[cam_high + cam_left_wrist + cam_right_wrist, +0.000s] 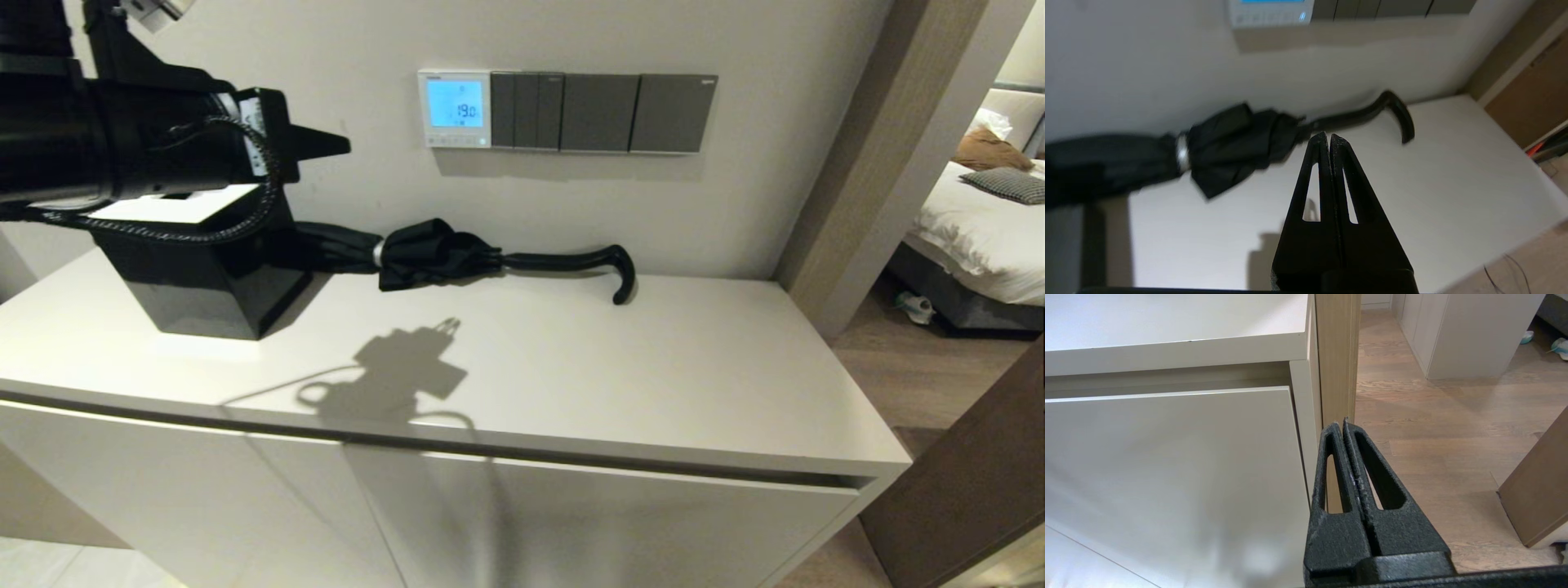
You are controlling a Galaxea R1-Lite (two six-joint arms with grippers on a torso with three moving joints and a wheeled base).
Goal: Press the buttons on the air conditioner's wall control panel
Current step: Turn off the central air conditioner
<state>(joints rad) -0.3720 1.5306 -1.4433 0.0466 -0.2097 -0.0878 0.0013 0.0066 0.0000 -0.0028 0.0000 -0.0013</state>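
The air conditioner's wall control panel point(455, 108) is a small white-framed square on the wall, its screen glowing light blue with digits. The buttons point(453, 140) form a pale row along its bottom edge; they also show at the edge of the left wrist view point(1267, 18). My left gripper point(343, 146) is shut and empty, raised at the left, well left of the panel and level with its buttons, apart from the wall. In the left wrist view its closed tips point(1329, 136) point toward the cabinet top. My right gripper point(1342, 424) is shut, parked low beside the cabinet front.
Dark grey switch plates point(602, 113) sit right of the panel. A folded black umbrella point(457, 253) with a hooked handle lies on the white cabinet top point(612, 376) against the wall. A black box point(204, 261) stands at the left. A wooden door frame point(882, 163) is at the right.
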